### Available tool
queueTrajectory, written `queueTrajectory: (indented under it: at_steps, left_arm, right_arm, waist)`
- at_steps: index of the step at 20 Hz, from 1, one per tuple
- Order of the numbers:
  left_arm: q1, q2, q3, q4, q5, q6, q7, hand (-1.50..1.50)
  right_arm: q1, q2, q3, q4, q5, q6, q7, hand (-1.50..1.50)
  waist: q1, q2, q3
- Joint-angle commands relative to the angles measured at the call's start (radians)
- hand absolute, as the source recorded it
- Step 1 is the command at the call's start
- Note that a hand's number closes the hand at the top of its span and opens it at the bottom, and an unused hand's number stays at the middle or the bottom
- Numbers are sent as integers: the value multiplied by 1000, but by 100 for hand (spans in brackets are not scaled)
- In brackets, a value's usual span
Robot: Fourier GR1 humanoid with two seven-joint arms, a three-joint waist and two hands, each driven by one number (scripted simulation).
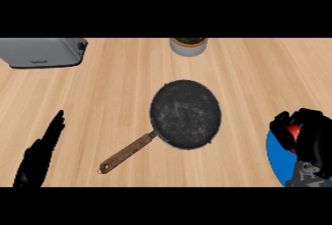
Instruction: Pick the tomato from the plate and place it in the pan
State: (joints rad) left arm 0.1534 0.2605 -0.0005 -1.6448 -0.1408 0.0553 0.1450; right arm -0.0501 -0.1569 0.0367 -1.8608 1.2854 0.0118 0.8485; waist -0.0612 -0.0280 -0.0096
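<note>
Tomato (295, 131) shows only as a patch of red between the curled black fingers of the right hand (316, 134), at the view's right edge and over the inner part of the blue plate (275, 154). Whether it has left the plate's surface cannot be told from this steep angle. The hand is closed round it, fingers and thumb wrapped so that most of the fruit is hidden. By my reading the grasp is in hand or just made, and the carry has not begun. The next move calls for a lift clear of the plate and a travel leftward to the dark round pan (186, 114), which lies well apart at the middle of the counter (97, 96), its brown handle (127, 154) pointing down and left, off the path. Release is best made low over the pan's middle, since a round fruit may roll. The left hand (40, 151) rests open at the lower left, fingers straight. Farther off stand a silver toaster (42, 52) and a small potted plant (189, 45). A faint dark mark on the toaster's front cannot be read; no other writing shows.
</note>
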Motion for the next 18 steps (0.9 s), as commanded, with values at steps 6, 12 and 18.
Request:
queueTrajectory:
  at_steps: [6,12,18]
  left_arm:
    - [-90,-27,-19,55,-17,-16,-20,0]
    - [-67,-14,-24,21,-13,-45,-25,0]
    - [-74,-13,-8,41,-10,-53,-58,0]
  right_arm:
    - [-170,154,314,-47,183,25,356,150]
    - [-362,156,152,305,16,-191,307,150]
    - [-475,157,89,595,-112,-308,230,150]
  waist:
    - [66,29,9]
    - [90,36,10]
    - [87,35,10]
